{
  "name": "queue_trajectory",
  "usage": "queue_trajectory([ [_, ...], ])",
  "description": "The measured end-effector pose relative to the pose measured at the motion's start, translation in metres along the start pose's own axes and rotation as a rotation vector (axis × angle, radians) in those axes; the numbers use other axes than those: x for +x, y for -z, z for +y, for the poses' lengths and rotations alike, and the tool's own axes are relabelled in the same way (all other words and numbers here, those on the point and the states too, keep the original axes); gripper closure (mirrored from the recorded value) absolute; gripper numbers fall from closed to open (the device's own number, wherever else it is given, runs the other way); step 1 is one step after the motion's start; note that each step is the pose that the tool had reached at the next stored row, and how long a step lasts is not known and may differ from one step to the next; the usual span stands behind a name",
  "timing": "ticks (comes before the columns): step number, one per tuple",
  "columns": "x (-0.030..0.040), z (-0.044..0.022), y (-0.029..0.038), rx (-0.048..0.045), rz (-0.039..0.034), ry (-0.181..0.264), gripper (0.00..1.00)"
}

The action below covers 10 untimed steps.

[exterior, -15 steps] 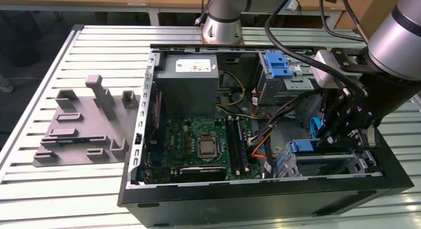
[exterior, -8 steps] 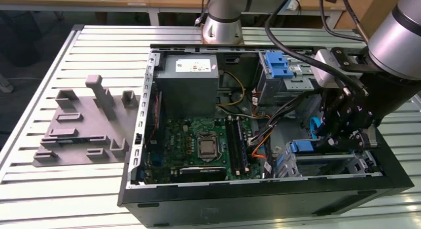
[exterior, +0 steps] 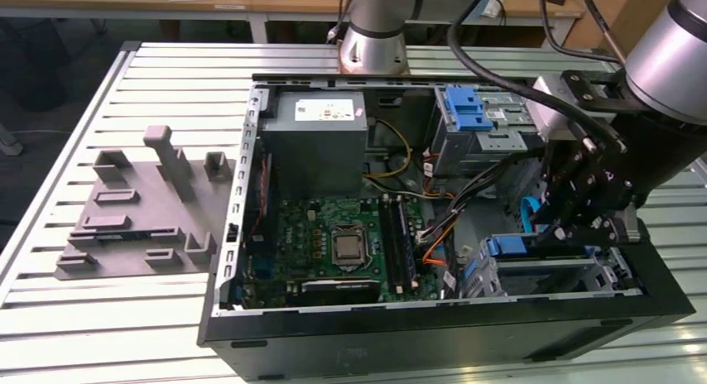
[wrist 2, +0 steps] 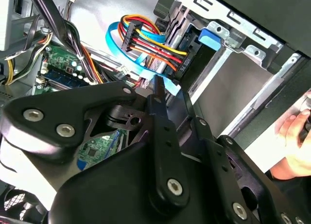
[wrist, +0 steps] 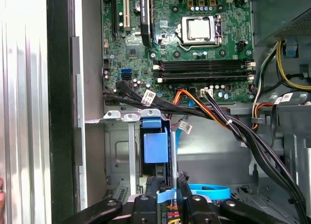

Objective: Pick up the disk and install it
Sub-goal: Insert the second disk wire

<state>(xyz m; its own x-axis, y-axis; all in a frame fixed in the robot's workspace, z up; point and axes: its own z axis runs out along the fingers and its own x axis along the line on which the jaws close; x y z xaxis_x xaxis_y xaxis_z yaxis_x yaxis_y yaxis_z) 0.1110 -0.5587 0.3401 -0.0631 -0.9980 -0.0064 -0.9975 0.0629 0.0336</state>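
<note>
Your gripper [exterior: 574,223] hangs inside the open computer case [exterior: 442,334], at the drive cage on the exterior view's right. The fingers are part open; their dark linkages cross the foreground in both wrist views.

The disk [wrist: 156,151] sits on edge in the metal drive cage [wrist: 119,156], showing its blue plastic bracket and tab in the first wrist view. In the second wrist view the drive's connector end [wrist 2: 187,59] carries a plug with red, orange, yellow and black wires, and a flat light-blue ribbon cable [wrist 2: 121,44] loops just beside it, close to your fingertips.

Around you, black cable bundles [wrist: 204,112] run across the gap between the cage and the green motherboard [exterior: 343,243], crowding the approach. The grey metal power supply box [exterior: 320,140] stands at the far end of the case, and a second blue ribbed latch [exterior: 469,111] sits on the upper bay.

Outside the case, a grey moulded fixture [exterior: 144,210] rests on the ribbed aluminium table [exterior: 66,152]. A person's hand [wrist 2: 294,146] shows near the case wall.
</note>
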Motion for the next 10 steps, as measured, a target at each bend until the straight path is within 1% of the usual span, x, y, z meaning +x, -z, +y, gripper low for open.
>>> queue_trajectory([
  [5,-0.0003,0.0002,0.0068,-0.0002,0.0,0.0,0.69],
  [8,-0.0005,0.0003,0.0074,-0.0004,-0.0003,0.0,0.71],
  [10,-0.0004,0.0003,0.0074,-0.0005,-0.0002,0.0,0.83],
])
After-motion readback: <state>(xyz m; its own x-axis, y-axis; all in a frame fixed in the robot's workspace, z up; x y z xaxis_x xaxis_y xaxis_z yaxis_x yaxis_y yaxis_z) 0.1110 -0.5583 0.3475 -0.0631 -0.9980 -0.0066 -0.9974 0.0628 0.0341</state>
